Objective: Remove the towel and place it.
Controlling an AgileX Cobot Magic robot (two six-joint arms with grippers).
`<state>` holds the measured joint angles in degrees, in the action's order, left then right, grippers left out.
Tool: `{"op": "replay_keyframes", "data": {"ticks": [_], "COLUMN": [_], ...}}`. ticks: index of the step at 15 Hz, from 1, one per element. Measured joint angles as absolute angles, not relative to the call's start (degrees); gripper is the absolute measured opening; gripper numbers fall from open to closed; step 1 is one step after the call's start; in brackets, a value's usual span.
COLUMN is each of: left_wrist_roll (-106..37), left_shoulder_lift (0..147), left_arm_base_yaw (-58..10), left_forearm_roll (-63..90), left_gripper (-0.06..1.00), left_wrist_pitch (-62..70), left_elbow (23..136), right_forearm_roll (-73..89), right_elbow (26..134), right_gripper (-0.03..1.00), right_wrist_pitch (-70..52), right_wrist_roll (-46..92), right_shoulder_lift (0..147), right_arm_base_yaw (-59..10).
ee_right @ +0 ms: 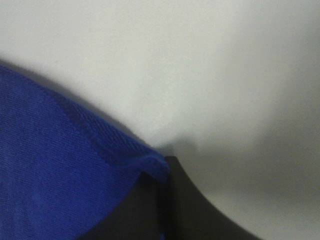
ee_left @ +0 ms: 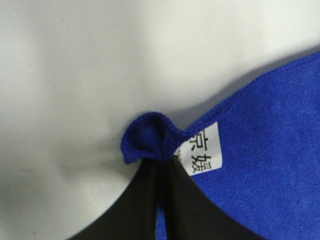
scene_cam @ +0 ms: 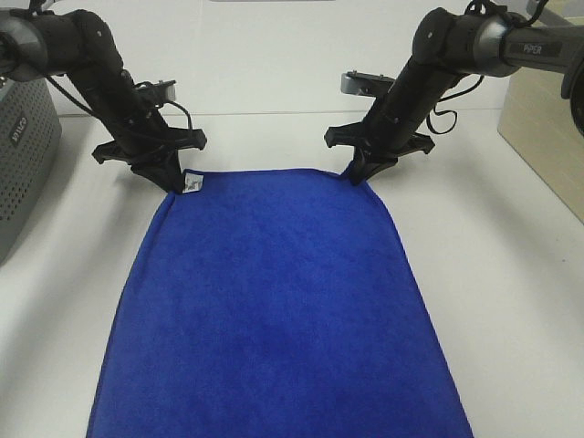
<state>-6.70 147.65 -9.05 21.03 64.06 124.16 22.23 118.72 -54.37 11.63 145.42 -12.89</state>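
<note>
The royal-blue towel (scene_cam: 274,310) lies spread flat on the white table, reaching from the middle to the front edge of the exterior high view. My left gripper (scene_cam: 175,184) is shut on the towel's far left corner, beside the small white tag (scene_cam: 192,183). In the left wrist view the pinched corner (ee_left: 145,137) bunches up between the black fingers (ee_left: 137,200), with the tag (ee_left: 202,149) next to them. My right gripper (scene_cam: 356,175) is shut on the far right corner, and the right wrist view shows that corner (ee_right: 145,160) folded between the dark fingers (ee_right: 195,210).
A grey perforated box (scene_cam: 26,155) stands at the left edge of the table. A light wooden box (scene_cam: 547,137) stands at the right edge. Bare white table (scene_cam: 265,137) lies beyond the towel and along both its sides.
</note>
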Motion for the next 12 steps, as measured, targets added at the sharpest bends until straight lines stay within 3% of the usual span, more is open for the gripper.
{"op": "replay_keyframes", "data": {"ticks": [8,12], "left_wrist_roll": [-9.11,-10.20], "left_shoulder_lift": [147.71,147.82], "left_arm_base_yaw": [-9.05,-9.05], "left_forearm_roll": [21.03,20.28], "left_gripper": [0.02,0.02], "left_wrist_pitch": [61.13,58.96], "left_elbow": [124.39,130.29], "right_forearm_roll": [21.14,19.31], "right_elbow": [122.04,127.54], "right_gripper": [0.02,0.02], "right_wrist_pitch": [-53.80,-51.91], "right_wrist_roll": [11.63,11.63], "right_shoulder_lift": [146.56,146.73], "right_arm_base_yaw": [-12.89,-12.89]}}
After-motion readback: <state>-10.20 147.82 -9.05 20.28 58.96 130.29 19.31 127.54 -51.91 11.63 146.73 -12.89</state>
